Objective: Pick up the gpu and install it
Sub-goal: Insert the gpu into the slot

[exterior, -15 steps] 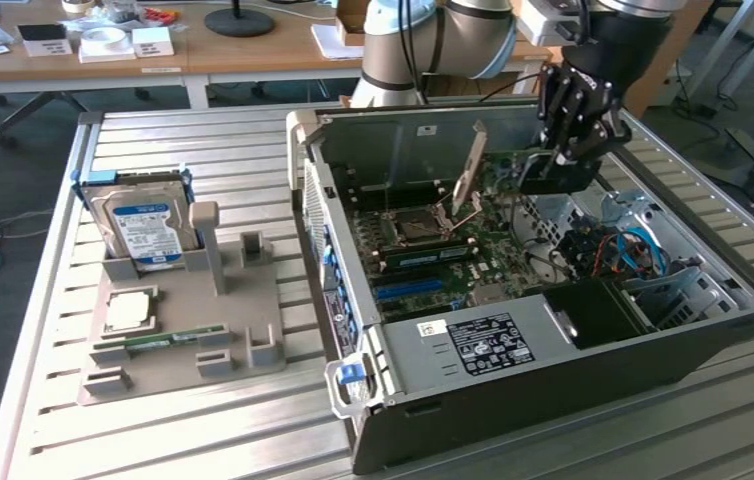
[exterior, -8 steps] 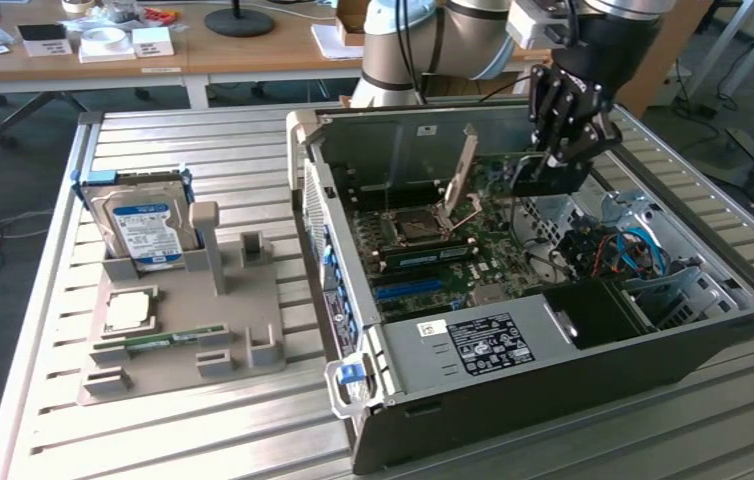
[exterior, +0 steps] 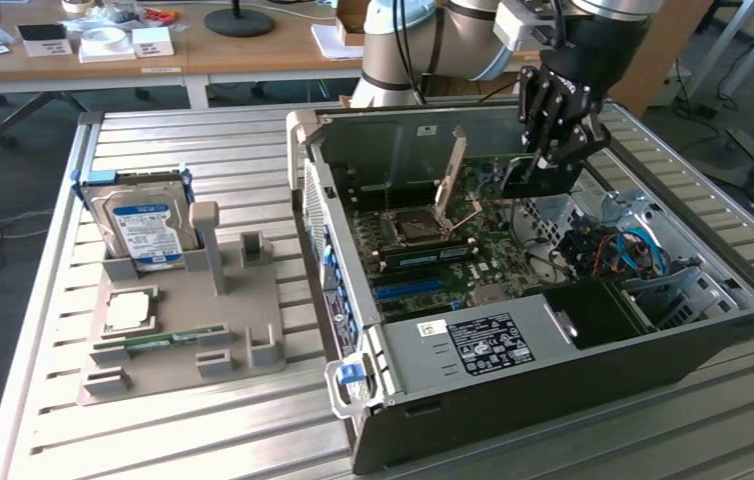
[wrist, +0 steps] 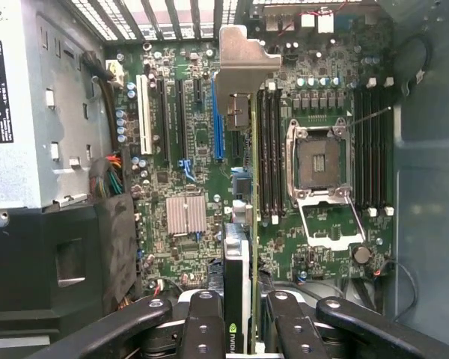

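The gpu (exterior: 539, 176) hangs inside the open computer case (exterior: 484, 345), above the green motherboard (exterior: 484, 255). My gripper (exterior: 557, 135) reaches down from above and is shut on it. In the wrist view the gpu (wrist: 238, 254) shows edge-on, thin and dark. Its silver end bracket (wrist: 243, 63) points toward the case's slotted rear wall. The black fingers (wrist: 204, 321) clamp it from both sides, with my gripper (wrist: 239, 318) toward the card's end away from the bracket. The card hovers beside the blue expansion slot (wrist: 218, 127), apart from the board.
A grey fixture tray (exterior: 177, 330) at the exterior view's left holds a silver hard drive (exterior: 144, 225), a processor chip (exterior: 130, 308) and a narrow RAM stick (exterior: 164, 340). The open processor socket (wrist: 318, 161), memory slots (wrist: 269, 149) and a silver heatsink (wrist: 185, 213) surround the card. Cables (exterior: 624, 250) lie near the drive bay.
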`<state>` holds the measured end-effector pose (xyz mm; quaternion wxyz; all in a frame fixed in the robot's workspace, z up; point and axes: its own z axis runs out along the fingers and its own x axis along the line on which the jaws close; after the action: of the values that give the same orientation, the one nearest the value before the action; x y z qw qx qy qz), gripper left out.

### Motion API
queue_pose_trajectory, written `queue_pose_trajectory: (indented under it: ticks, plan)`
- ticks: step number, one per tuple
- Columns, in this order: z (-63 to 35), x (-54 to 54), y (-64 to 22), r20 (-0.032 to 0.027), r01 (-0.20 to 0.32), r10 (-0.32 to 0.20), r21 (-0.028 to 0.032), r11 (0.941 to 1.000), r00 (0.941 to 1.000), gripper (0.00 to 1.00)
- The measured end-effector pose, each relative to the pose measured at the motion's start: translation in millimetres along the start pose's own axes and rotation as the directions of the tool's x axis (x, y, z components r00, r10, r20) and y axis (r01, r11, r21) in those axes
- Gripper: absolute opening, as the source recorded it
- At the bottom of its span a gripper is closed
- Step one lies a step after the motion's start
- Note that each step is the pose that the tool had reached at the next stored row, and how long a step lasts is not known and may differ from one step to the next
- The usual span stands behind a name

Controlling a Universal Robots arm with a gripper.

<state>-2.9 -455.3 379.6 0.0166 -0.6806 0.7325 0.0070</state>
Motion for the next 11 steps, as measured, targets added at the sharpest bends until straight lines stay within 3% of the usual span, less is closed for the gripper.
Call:
queue_pose_trajectory:
  ticks: [5, 11]
  plan:
    - [0.0, 0.1, 0.8, 0.0001, 0.0, 0.0, 0.0, 1.0, 1.0, 0.26]
    - [0.1, 0.7, 10.2, 0.0002, 0.0, 0.0, 0.0001, 1.0, 1.0, 0.26]
